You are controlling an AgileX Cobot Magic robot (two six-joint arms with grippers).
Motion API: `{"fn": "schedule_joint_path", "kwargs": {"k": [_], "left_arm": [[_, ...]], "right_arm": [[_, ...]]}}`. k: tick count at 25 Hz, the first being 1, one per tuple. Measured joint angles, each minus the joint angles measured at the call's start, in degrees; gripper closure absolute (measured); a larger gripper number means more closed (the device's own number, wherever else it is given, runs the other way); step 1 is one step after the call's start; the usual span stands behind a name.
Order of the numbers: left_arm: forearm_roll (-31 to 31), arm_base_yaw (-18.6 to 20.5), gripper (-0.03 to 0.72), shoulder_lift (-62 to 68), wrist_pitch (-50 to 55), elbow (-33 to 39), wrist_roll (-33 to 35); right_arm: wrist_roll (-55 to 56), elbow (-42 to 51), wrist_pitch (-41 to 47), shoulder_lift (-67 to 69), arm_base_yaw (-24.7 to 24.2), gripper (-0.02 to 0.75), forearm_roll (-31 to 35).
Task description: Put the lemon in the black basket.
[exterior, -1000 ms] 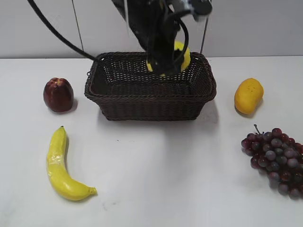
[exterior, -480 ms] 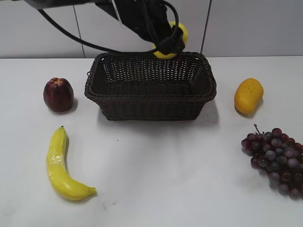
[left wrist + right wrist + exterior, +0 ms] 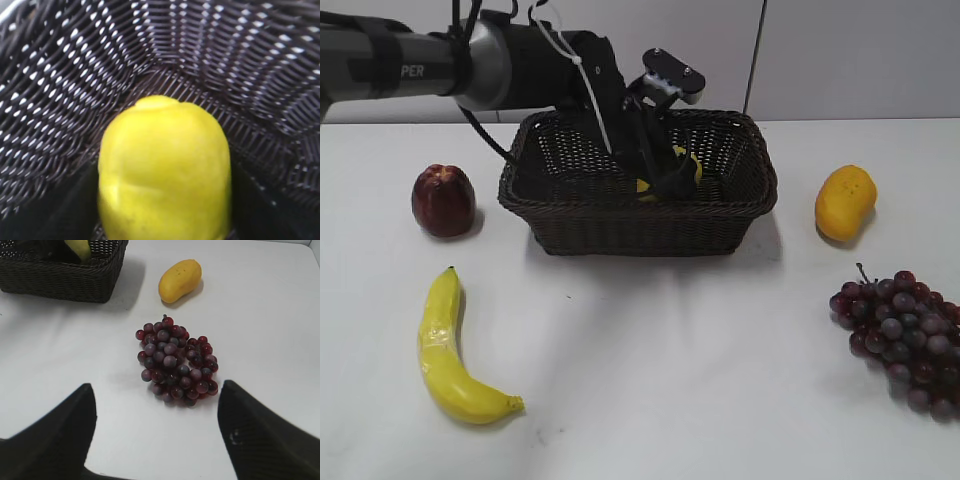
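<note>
The black basket stands at the back middle of the white table. My left gripper reaches down into it from the left and is shut on the lemon, held low inside the basket. In the left wrist view the lemon fills the middle, with the basket's woven wall all around; the fingers are hidden behind the fruit. My right gripper is open and empty above the table near the grapes. The basket's corner and a bit of the lemon show at the top left of the right wrist view.
A red apple and a banana lie left of the basket. A mango and a bunch of purple grapes lie to its right; both also show in the right wrist view, mango and grapes.
My left arm has swung down from above the basket's back rim and lowered the lemon inside the basket. The other fruit has not moved.
</note>
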Motion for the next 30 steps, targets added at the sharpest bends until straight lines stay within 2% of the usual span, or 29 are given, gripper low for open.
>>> {"fn": "schedule_joint_path", "kwargs": {"k": [5, 8, 10, 15, 20, 23, 30], "left_arm": [[-2.35, 1.81, 0.134, 0.13, 1.73, 0.0, -0.46], [-3.44, 2.34, 0.053, 0.13, 3.4, 0.0, -1.61], [-3.73, 2.46, 0.031, -0.5, 3.6, 0.0, -1.75], [-3.92, 2.88, 0.043, -4.76, 3.37, 0.0, -1.9], [-3.9, 6.02, 0.067, -9.2, 5.46, 0.0, -4.17], [-2.0, 8.81, 0.091, -11.46, 9.11, 0.0, -7.54], [6.96, 15.6, 0.099, -14.8, 24.27, 0.0, -19.14]], "right_arm": [[0.0, 0.0, 0.0, 0.0, 0.0, 0.167, 0.0], [0.0, 0.0, 0.0, 0.0, 0.0, 0.167, 0.0], [0.0, 0.0, 0.0, 0.0, 0.0, 0.167, 0.0], [0.0, 0.0, 0.0, 0.0, 0.0, 0.167, 0.0], [0.0, 0.0, 0.0, 0.0, 0.0, 0.167, 0.0], [0.0, 0.0, 0.0, 0.0, 0.0, 0.167, 0.0], [0.0, 0.0, 0.0, 0.0, 0.0, 0.167, -0.05]]}}
